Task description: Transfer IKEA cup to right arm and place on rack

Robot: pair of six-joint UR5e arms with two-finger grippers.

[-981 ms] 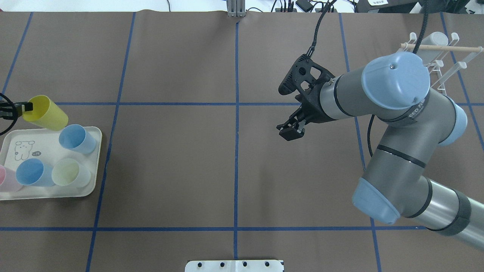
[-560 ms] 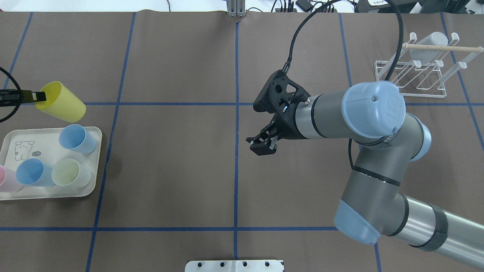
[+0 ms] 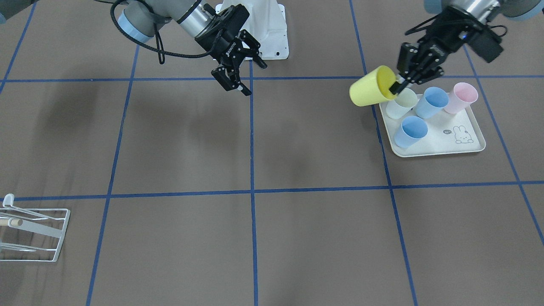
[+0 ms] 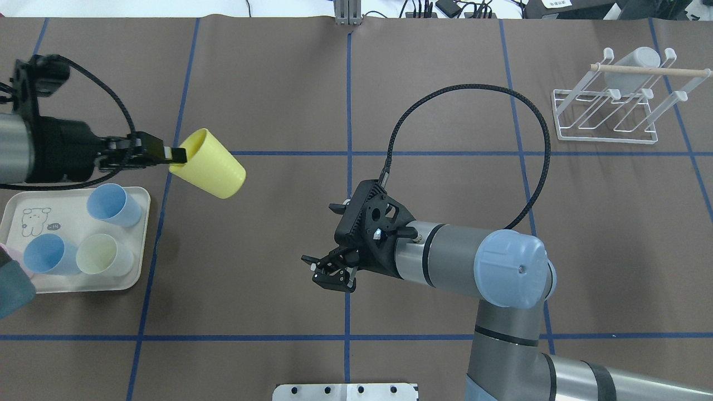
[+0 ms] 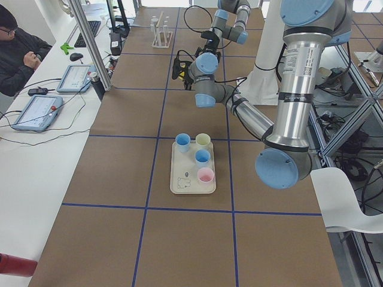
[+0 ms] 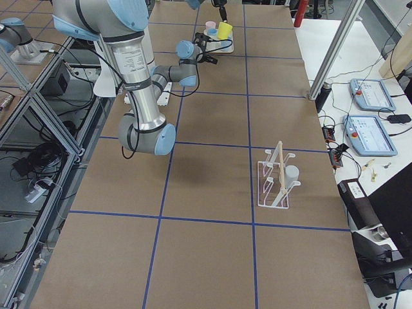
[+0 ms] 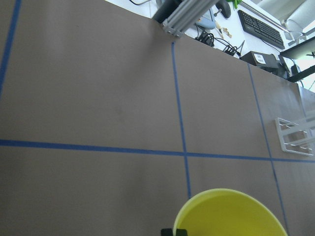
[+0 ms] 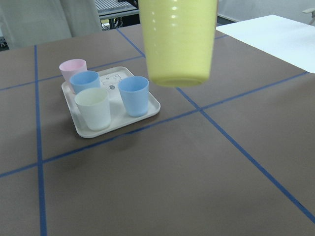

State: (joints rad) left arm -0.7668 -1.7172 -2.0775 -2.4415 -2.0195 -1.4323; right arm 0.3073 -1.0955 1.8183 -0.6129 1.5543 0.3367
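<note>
Left tool (image 4: 179,155) tip inside yellow cup (image 4: 214,167)

Smooth plastic, soft sheen, faint highlights on wall: yellow cup (image 4: 210,166). Same smooth plastic: pastel cups (image 4: 114,203). Cream, matt, plastic-looking: tray (image 4: 64,214). Matt brown sheet, paper-like, over tabletop (image 4: 267,83); flat blue tape lines (image 4: 348,100) stuck on it. White-coated metal wire, smooth: rack (image 4: 607,141); across it, pale bare wooden rod (image 4: 652,70). Grey satin metal tube: right arm (image 4: 445,262); smooth, slightly glossy pale blue caps (image 4: 512,267). Braided black sleeve, rough weave: cable (image 4: 468,86). Matt black plastic: right gripper (image 4: 333,274).
</note>
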